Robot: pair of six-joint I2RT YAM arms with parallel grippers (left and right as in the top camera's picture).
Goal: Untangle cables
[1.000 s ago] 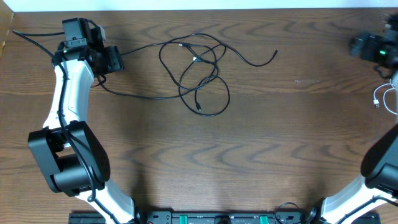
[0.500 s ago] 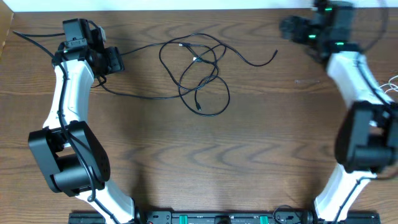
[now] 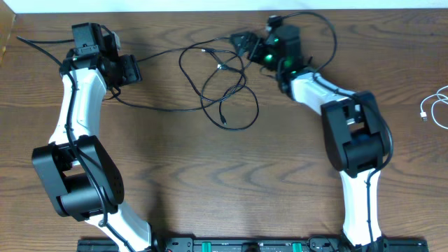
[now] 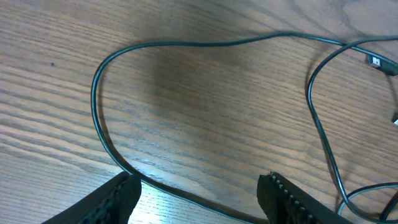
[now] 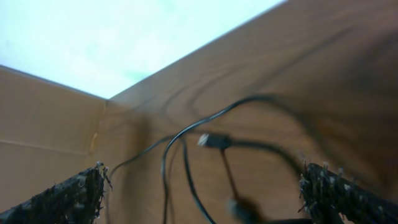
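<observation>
Right arm has swung in from the table's right edge over the last second; right gripper now sits at the far right end of the black cable tangle; the loose tail seen earlier on that side is now hidden under the arm; left arm and the tangle's shape unchanged.

Nearest: bare wooden table; then the tangle's lowest loop, with a small plug end lying inside it.

White cable at the table's right edge, loosely coiled, well apart from the tangle and from both grippers.

Mid-table: several black loops crossing one another; all on the wood, none lifted as far as overhead shows.

Further out, one black strand leaves the tangle leftward and curls back under the left gripper; left wrist view: fingers set wide apart, jaws gaping; strand lies flat on the wood and runs across the gap between them, close by the left-hand finger; whether it touches there, cannot tell; nothing clamped.

Farthest: right gripper near the table's far edge, over the tangle's upper right loops; right wrist view is blurred; fingertips far apart at the picture's lower corners, jaws spread; black strands and a plug with a pale tip lie on the wood ahead of them; whether any strand touches a pad, cannot tell.
</observation>
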